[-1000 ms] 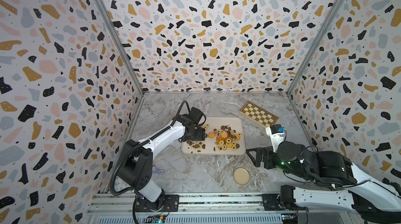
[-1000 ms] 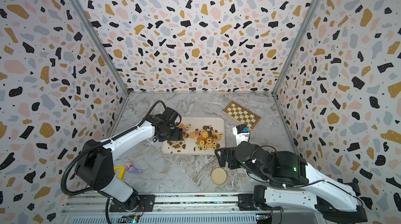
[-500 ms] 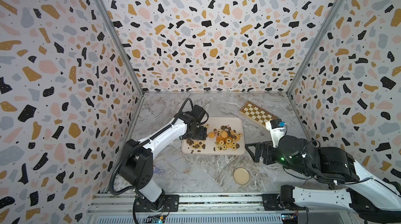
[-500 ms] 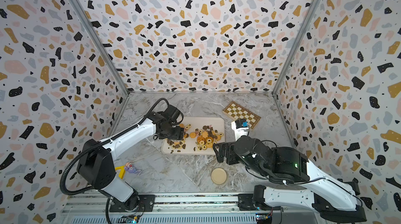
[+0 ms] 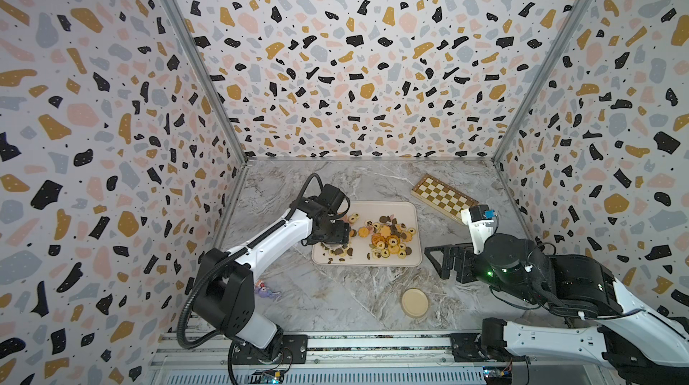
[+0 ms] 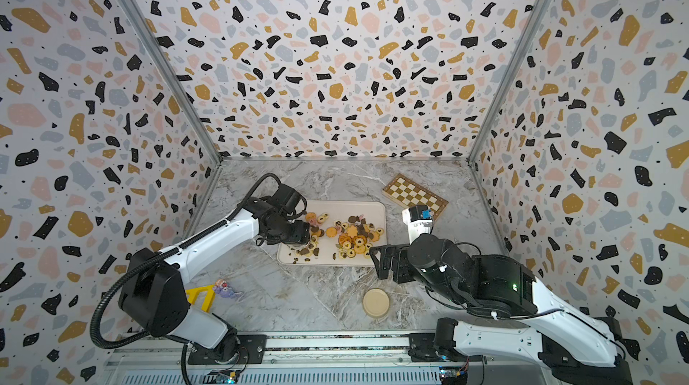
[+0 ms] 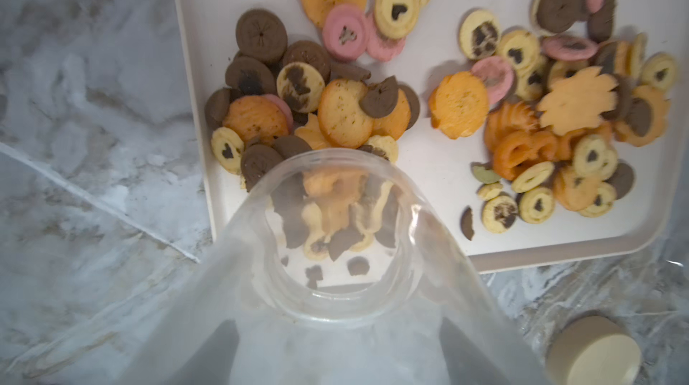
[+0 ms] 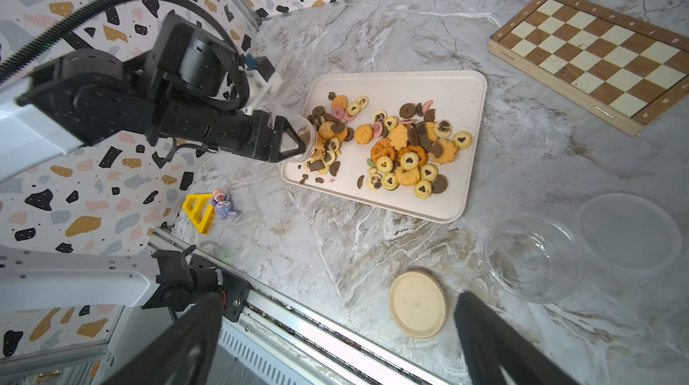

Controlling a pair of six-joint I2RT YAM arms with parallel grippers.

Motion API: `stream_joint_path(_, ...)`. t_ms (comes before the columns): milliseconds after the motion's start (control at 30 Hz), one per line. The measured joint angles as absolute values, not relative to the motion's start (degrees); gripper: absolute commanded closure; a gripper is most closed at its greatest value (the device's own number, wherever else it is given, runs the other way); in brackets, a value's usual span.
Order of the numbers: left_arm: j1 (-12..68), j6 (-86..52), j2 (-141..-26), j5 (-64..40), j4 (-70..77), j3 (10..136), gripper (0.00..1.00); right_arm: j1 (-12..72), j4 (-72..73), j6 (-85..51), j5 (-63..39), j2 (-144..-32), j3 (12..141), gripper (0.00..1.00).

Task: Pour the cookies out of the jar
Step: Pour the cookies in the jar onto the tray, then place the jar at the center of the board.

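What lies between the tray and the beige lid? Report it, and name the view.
Nothing: only bare marble tabletop separates the tray from the beige lid, clearest in the right wrist view.

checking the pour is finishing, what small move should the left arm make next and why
Probably lift and tip the jar slightly steeper with the left gripper: its mouth lies low against the heap of cookies on the tray, and a few seem lodged there.
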State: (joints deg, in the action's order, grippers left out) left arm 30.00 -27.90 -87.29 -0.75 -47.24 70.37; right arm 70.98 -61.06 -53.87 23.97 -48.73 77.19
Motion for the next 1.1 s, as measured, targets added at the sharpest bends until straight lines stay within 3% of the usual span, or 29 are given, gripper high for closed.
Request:
stream_joint_path(133,29.8,-28.8,-83.8,-2.5,-43.1,72.3,1.00,70.8,-61.1,-53.9,23.8,-48.8,77.4,0.01)
stream_joint_path(633,26.0,-36.8,-72.1,-14.5,-30.4,59.9,1.00,67.3,-57.2,-51.0,18.8,-51.1,78.9,0.01)
stream_joint_path(733,24.8,-39.9,-66.3,-19.1,-23.3,55.3,1.00,62.2,-52.6,-48.5,11.9,-51.7,79.0,0.01)
stream_joint_path(933,24.5,-48.4,-54.5,-29.6,2.9,45.1,1.00,41.4,-40.2,-46.0,-15.1,-59.0,83.3,0.01)
stream_joint_path(1100,24.5,-54.4,-49.6,-35.5,24.3,38.9,1.00,36.5,-29.9,-49.6,-32.5,-66.7,84.4,0.01)
